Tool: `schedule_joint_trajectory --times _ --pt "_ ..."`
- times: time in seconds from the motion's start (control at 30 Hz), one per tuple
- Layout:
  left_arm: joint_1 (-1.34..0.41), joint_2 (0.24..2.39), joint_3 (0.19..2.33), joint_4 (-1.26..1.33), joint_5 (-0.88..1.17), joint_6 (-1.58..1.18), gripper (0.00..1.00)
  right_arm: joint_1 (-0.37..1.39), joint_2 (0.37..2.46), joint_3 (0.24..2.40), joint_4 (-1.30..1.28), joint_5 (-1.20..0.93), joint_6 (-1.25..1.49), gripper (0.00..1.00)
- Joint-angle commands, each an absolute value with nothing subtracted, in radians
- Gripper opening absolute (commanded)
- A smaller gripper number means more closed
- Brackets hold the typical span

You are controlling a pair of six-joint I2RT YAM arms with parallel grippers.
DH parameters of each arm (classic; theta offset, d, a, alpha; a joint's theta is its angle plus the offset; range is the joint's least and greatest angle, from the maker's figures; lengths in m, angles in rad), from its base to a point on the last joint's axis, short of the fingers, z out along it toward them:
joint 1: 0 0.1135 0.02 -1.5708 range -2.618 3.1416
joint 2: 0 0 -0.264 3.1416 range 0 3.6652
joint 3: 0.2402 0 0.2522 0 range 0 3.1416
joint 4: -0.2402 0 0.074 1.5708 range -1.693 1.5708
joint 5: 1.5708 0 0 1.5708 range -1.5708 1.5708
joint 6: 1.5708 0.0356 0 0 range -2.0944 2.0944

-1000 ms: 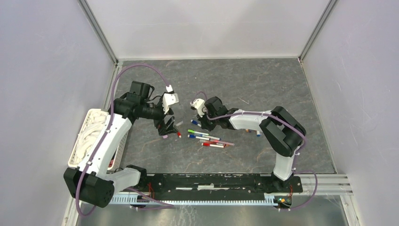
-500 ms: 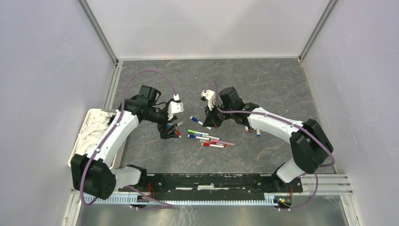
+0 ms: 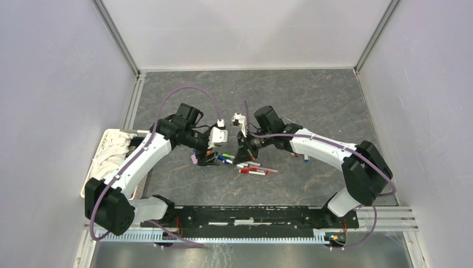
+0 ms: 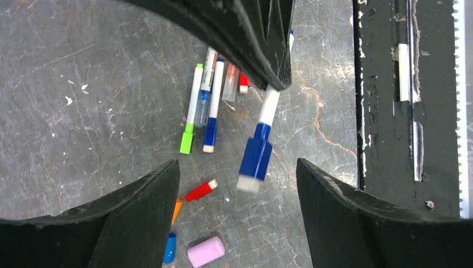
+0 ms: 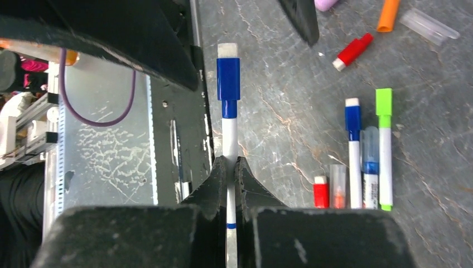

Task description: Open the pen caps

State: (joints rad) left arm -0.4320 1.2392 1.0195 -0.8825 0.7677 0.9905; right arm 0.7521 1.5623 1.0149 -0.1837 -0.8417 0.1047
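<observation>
Your right gripper (image 5: 228, 167) was clamped tight on the white barrel of a held pen (image 5: 228, 139). Its two fingers pinched the barrel partway along, and the pen's blue cap (image 5: 228, 78) was on, sticking out well past the fingertips. Your left gripper (image 4: 237, 166) stood wide open, one finger on each side of that blue cap (the left wrist view showed a clear gap on both sides, so nothing touched it). From above, the two grippers met nose to nose over the middle of the grey table (image 3: 312, 95).

Below the held pen, several capped pens lay side by side on the table. Among them were a green-capped pen (image 4: 191, 109) and, just beside it, a blue-capped pen (image 4: 213, 106), with a short red stub (image 4: 244, 84) at the end of the row. Nearer your left gripper, loose caps were scattered apart from one another: a red cap (image 4: 201, 191), an orange cap (image 4: 176, 211), a small blue loose cap (image 4: 169, 248) and a lilac cap (image 4: 205, 251). A clear cap (image 5: 429, 25) lay near the orange one.

Farther out, a white basket (image 3: 109, 159) sat at the table's left edge, beside your left arm.
</observation>
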Motion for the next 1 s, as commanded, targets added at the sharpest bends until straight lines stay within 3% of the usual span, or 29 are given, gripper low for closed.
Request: schedule_joint_trajectory --times 0.0,0.37,0.4,0.43,0.47,0.5,0.6,0.67,0.73,0.8,0.87,0.9,0.97 --pt "-0.46 1.266 1.015 -0.854 0.769 1.032 0.78 0.765 1.598 1.082 -0.162 -0.899 0.128 0.0" --pt "-0.48 1.283 0.999 -0.887 0.73 1.062 0.35 0.765 1.612 1.109 -0.138 -0.877 0.153 0.0" --pt "-0.481 1.283 0.999 -0.888 0.729 1.064 0.28 0.765 1.615 1.11 -0.133 -0.877 0.161 0.0" --pt "-0.482 1.283 0.999 -0.89 0.728 1.063 0.16 0.764 1.62 1.111 -0.125 -0.878 0.168 0.01" --pt "-0.482 1.283 1.002 -0.889 0.728 1.06 0.06 0.765 1.625 1.111 -0.122 -0.878 0.175 0.1" --pt "-0.482 1.282 1.005 -0.889 0.729 1.055 0.03 0.767 1.628 1.109 -0.111 -0.875 0.188 0.19" --pt "-0.483 1.278 1.014 -0.893 0.743 1.049 0.02 0.78 1.648 1.09 -0.05 -0.893 0.237 0.37" --pt "-0.484 1.272 1.017 -0.896 0.751 1.046 0.02 0.789 1.67 1.084 -0.013 -0.914 0.262 0.44" --pt "-0.485 1.269 1.019 -0.896 0.754 1.044 0.02 0.796 1.699 1.09 -0.008 -0.933 0.273 0.44" --pt "-0.486 1.266 1.02 -0.902 0.755 1.046 0.02 0.796 1.721 1.092 0.031 -0.943 0.294 0.42" --pt "-0.488 1.262 1.02 -0.913 0.752 1.054 0.02 0.796 1.734 1.089 0.067 -0.952 0.323 0.33" --pt "-0.487 1.262 1.02 -0.92 0.751 1.06 0.02 0.796 1.739 1.089 0.08 -0.953 0.336 0.26" --pt "-0.488 1.262 1.019 -0.927 0.74 1.071 0.02 0.794 1.744 1.097 0.071 -0.939 0.336 0.01"
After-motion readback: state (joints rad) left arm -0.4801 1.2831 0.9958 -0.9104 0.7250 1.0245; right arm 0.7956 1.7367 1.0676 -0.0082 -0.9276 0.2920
